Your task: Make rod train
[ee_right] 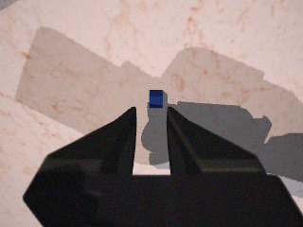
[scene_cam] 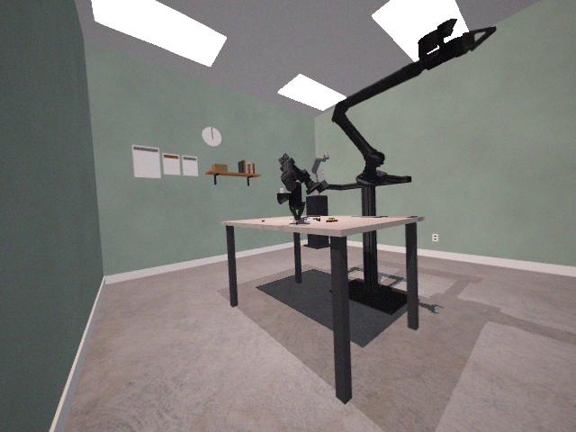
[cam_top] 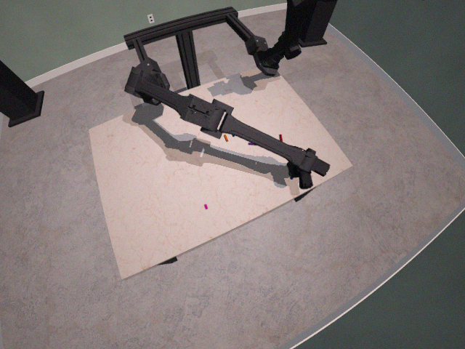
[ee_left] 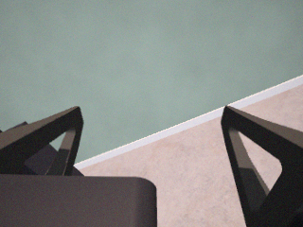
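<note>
Over the table [cam_top: 158,225] [scene_cam: 344,229], your right gripper [cam_top: 292,175] [scene_cam: 297,218] [ee_right: 151,114] points down with its fingers narrowly parted and nothing between them. A small blue rod [ee_right: 156,98] lies just beyond the fingertips in the wrist view. Farther out, across your right forearm, you have the red rod [cam_top: 280,137] [scene_cam: 331,220], with a purple rod [cam_top: 251,143] partly hidden by the arm. Near the arm's middle lie an orange rod [cam_top: 226,138] and another blue piece [cam_top: 233,135], apart from each other. A magenta rod [cam_top: 205,206] [scene_cam: 263,220] sits well apart from them all. Your left gripper [scene_cam: 474,23] [ee_left: 151,113] is raised high, fingers spread wide, holding nothing.
</note>
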`<state>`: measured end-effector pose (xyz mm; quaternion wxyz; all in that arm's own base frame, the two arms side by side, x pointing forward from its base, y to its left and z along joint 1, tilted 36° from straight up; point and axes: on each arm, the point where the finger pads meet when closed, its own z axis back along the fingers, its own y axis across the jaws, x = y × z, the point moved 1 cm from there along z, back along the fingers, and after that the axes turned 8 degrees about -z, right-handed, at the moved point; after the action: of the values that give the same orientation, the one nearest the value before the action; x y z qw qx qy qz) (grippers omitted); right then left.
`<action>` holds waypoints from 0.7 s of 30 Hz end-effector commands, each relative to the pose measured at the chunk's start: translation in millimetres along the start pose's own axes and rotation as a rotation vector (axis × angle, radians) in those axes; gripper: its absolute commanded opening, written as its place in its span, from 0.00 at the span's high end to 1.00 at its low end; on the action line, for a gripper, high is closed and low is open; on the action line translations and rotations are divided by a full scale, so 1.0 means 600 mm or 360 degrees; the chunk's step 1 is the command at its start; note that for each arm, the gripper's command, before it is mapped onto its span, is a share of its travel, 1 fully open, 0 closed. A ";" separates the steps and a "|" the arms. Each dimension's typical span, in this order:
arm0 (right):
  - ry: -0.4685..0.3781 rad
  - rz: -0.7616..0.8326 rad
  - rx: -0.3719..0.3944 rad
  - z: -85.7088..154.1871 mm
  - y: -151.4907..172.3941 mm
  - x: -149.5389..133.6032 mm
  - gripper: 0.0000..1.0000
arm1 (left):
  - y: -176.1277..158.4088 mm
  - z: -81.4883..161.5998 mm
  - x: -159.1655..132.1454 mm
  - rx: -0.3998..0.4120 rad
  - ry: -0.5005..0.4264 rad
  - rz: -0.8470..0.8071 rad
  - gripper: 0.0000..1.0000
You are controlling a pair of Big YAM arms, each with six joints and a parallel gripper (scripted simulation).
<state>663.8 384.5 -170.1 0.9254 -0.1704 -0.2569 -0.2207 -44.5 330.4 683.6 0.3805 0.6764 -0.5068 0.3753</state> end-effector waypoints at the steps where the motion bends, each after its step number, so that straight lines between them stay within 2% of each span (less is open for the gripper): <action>1: 0.0003 -0.0012 -0.0009 -0.037 -0.001 0.013 0.77 | 0.007 0.005 -0.001 0.0017 0.0014 0.0006 0.00; 10: 0.0006 -0.0009 -0.0013 -0.052 -0.002 0.012 0.77 | 0.007 0.005 -0.001 0.0017 0.0014 0.0006 0.00; 21: 0.0003 -0.0009 -0.0008 -0.052 0.000 0.011 0.77 | 0.007 0.005 -0.001 0.0017 0.0014 0.0006 0.00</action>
<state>666.0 373.5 -188.7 0.9257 -0.1772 -0.2516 -0.2199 -44.5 330.4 683.6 0.3805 0.6764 -0.5068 0.3753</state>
